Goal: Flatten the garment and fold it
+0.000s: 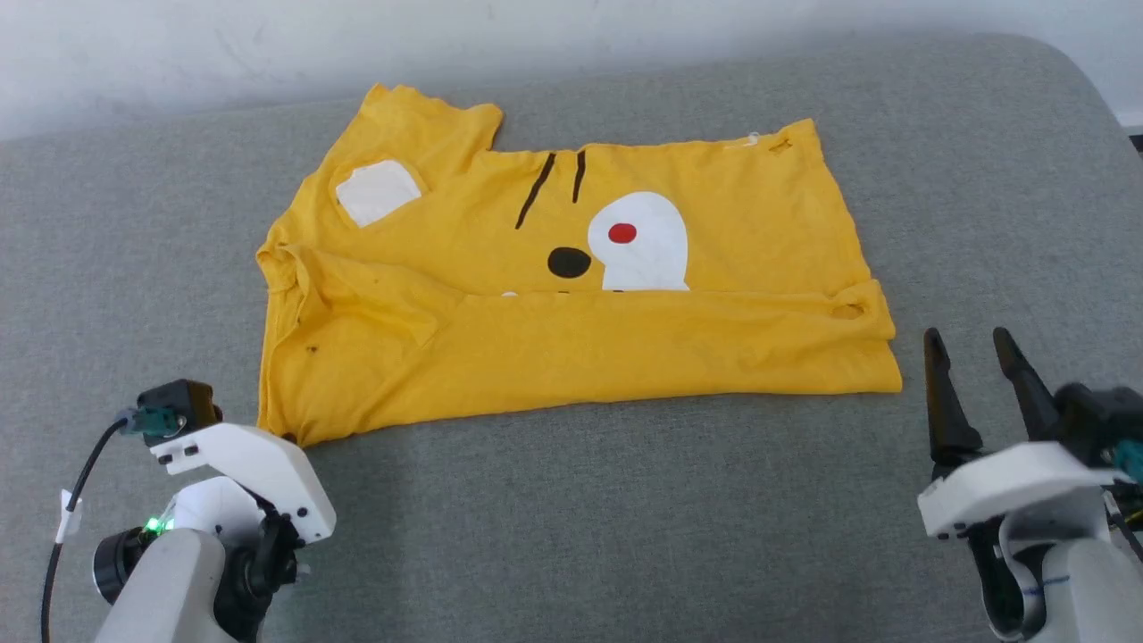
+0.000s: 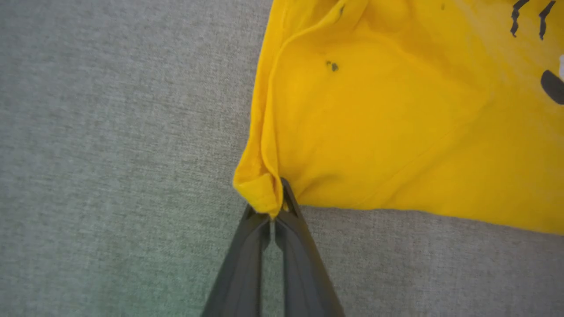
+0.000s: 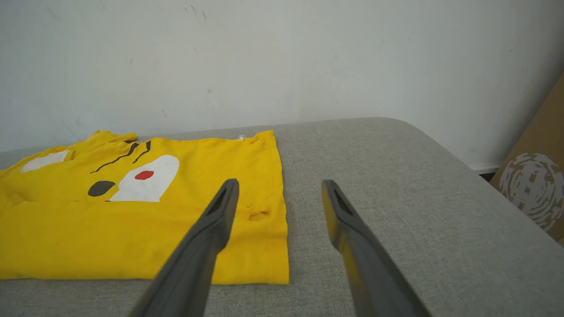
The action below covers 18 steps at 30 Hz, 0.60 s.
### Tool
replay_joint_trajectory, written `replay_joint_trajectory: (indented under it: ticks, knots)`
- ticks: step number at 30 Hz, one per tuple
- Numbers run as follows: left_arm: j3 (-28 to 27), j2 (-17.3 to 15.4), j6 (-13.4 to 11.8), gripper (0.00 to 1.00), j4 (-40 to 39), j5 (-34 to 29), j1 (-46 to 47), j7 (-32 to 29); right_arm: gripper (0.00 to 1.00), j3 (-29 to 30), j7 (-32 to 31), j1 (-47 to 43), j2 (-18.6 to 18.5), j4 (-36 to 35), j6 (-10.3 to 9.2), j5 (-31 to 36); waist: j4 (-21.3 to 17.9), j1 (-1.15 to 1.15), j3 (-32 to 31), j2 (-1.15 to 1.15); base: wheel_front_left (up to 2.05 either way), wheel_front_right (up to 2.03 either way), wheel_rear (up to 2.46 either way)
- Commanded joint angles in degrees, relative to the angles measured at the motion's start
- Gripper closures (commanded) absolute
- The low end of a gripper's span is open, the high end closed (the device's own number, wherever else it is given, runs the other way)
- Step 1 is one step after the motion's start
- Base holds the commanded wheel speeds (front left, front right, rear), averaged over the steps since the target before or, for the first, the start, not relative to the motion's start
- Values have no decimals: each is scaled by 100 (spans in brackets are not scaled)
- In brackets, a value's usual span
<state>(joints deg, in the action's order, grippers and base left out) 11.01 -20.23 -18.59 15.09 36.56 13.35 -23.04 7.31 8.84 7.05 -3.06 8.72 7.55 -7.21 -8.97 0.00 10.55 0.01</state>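
As I look down from the head camera, my left end effector [image 2: 275, 207] is at the lower left. Its two dark fingers are pinched shut on the near-left corner of the garment [image 1: 571, 357].

The mustard-yellow T-shirt lies in the middle of a grey upholstered surface [image 1: 571, 536]. It is spread mostly flat, with one sleeve poking out at the far left. Its near long edge is turned up over the body, hiding the lower part of the cartoon print, so I judge the flattening done and one lengthwise fold made. The far side and the crosswise folds look not yet done.

At the lower right, my right end effector [image 1: 969, 335] stands wide open and empty. It is just beside the shirt's near-right corner, not touching the cloth.
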Motion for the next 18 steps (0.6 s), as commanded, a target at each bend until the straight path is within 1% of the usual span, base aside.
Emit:
replay_joint_trajectory:
  ticks: [1, 8, 9, 13, 16, 17, 18]
  knots:
    - [47, 15, 64, 100, 7, -3, -41, 33, 0, 57, -329, 199, 18, 202, -6, -73, 62, 0, 31, -1, 0, 0, 0]
    - [152, 72, 225, 100, 60, 4, 128, 128, 0, 478, -2364, 1030, 18, 1249, -6, -171, 257, 0, 144, -1, 0, 0, 0]
    - [152, 72, 225, 100, 60, 4, 128, 128, 0, 478, -2364, 1030, 18, 1249, -6, -171, 257, 0, 144, -1, 0, 0, 0]
    - [225, 101, 305, 100, 113, -10, 193, 184, 0, 601, -3372, 1350, 18, 1632, -6, -304, 355, 0, 202, -1, 0, 0, 0]
    - [261, 119, 350, 100, 150, -12, 235, 223, 0, 682, -3894, 1502, 18, 1748, -6, -184, 399, 0, 245, -1, 0, 0, 0]
    - [270, 124, 365, 100, 162, -11, 247, 238, 14, 724, -4056, 1540, 18, 1786, -6, -142, 412, 0, 258, -1, 0, 0, 0]
    - [277, 128, 379, 100, 176, -7, 257, 251, 51, 749, -4209, 1572, 18, 1812, -6, -100, 422, 0, 268, -1, 0, 0, 0]
